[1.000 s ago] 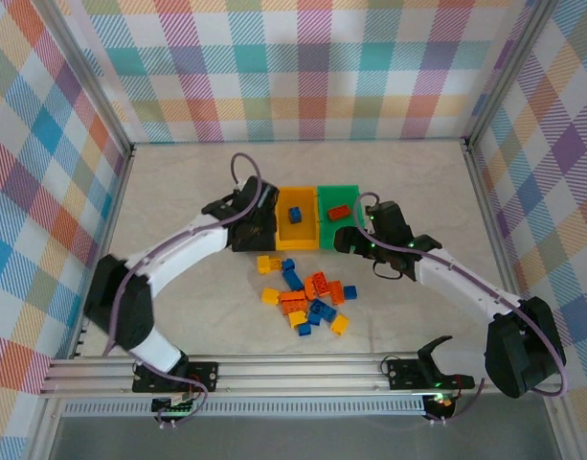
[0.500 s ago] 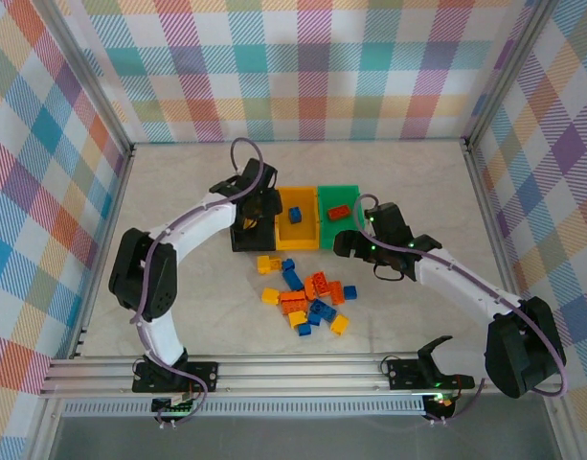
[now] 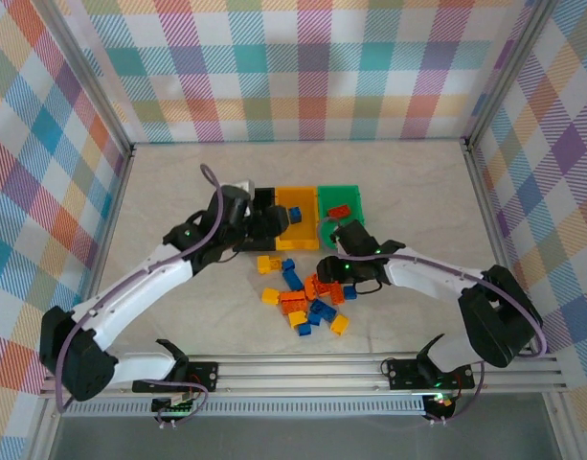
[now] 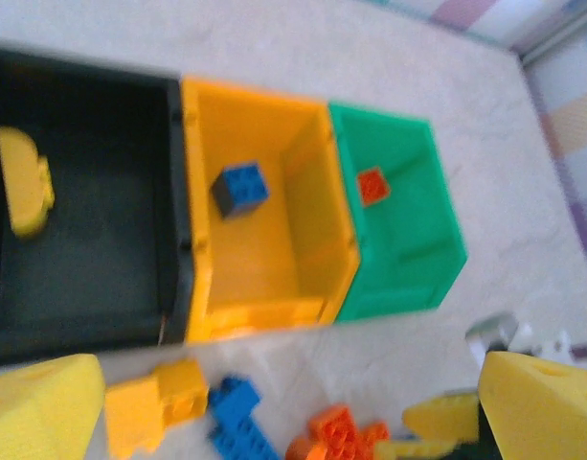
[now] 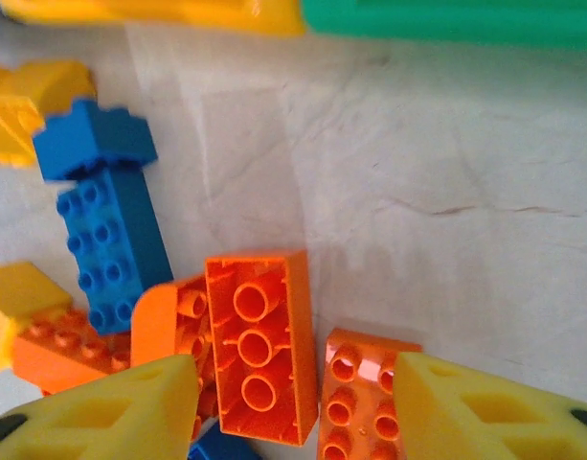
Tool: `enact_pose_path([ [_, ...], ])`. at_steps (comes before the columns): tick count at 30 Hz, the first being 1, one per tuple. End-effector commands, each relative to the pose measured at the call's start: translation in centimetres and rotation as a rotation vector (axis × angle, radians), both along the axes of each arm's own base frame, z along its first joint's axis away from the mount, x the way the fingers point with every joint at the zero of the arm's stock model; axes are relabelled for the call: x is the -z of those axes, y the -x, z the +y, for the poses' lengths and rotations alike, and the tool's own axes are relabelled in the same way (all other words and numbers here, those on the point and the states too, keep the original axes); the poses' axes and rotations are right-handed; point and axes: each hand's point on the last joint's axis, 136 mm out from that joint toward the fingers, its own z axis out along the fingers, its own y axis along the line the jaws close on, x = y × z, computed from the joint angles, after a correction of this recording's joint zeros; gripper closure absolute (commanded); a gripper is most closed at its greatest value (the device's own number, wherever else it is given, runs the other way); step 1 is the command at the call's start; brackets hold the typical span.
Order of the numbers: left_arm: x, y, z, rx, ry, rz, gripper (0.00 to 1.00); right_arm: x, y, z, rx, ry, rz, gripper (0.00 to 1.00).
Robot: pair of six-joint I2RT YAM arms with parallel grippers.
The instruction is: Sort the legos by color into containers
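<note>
Right pincer: I am holding my right pincer low over the pile of bricks in the middle of the overhead frame. Its fingers are standing part-way narrowed at the bottom corners of the wrist frame, and I cannot tell whether they are pressing on anything.
Between the fingers: an upturned orange brick is lying hollow side up, and a second orange brick is sitting just beside it on the right.
Long axis: the upturned orange brick is running top to bottom in the wrist frame, so my fingers are facing its long sides and would be squeezing across its short width.
Risk: I am judging that both orange pieces could be getting caught together, since they are lying side by side in the gap.
Destination: the green bin is showing along the top right edge of the wrist frame, near, across a bare strip of tabletop. A lone orange brick is lying inside it.
Left pincer: my left pincer is standing wide and holding nothing, looking down on the black bin at left and the yellow bin at centre.
Nearer arm: my right arm is sitting closer to both the orange pieces and the green bin.
</note>
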Motion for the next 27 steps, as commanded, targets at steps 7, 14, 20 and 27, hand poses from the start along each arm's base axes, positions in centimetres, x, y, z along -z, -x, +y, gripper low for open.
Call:
enact_pose_path([
  [7,3.7,4.0,3.3,-0.047,-0.02,0.072,0.0,2.1,-0.4,0.9,-0.034,0.107,-0.011,0.56],
  [14,4.2,4.6,3.8,-0.054,-0.024,0.076,0.0,3.2,-0.6,-2.2,0.054,0.274,-0.012,0.65],
  [20,4.7,4.7,3.8,-0.052,-0.027,0.083,0.0,2.1,-1.4,-5.1,0.148,0.361,-0.051,0.68],
  [27,4.6,5.2,4.1,-0.056,-0.014,0.079,0.0,-1.1,-2.1,-2.1,0.106,0.152,-0.122,0.43],
])
